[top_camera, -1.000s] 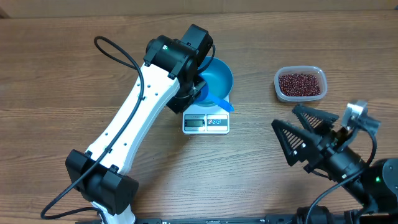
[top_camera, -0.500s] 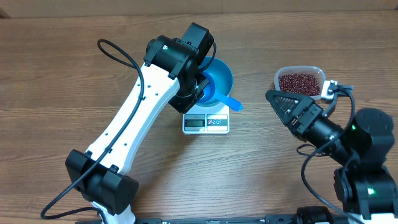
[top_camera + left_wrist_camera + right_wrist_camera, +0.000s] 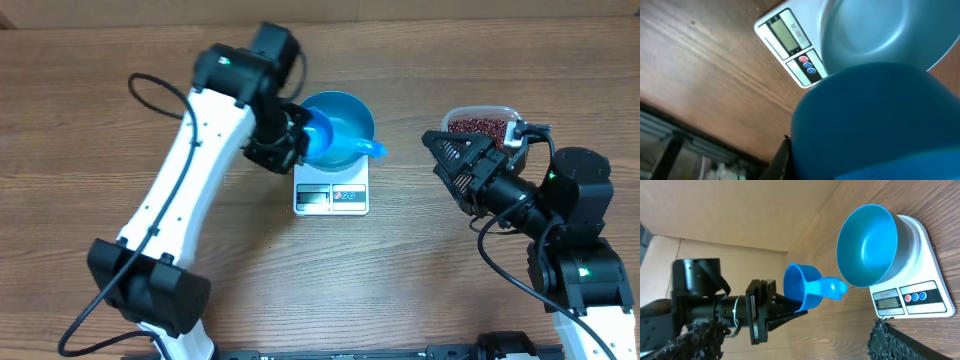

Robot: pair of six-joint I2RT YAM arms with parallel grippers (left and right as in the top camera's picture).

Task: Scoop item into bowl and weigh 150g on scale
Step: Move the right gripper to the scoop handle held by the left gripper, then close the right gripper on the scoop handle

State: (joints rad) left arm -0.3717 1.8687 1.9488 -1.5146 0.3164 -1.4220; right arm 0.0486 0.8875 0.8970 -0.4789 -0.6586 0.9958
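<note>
- Overhead view: beans (image 3: 480, 124) fill a tub (image 3: 490, 109) right of the scale (image 3: 331, 196).
- Left jaws clamp the scoop (image 3: 802, 286) above the scale; right jaws gape.
- Loose beans likely roll; scoop, don't pinch.

We see the blue bowl (image 3: 345, 115) on the white scale (image 3: 332, 192) at upper centre, our left gripper (image 3: 299, 140) clamping a blue scoop (image 3: 325, 137) above it, and beans (image 3: 482, 125) in a clear tub (image 3: 497, 110) at upper right.

Scale (image 3: 332, 192) readout digits illegible
</note>
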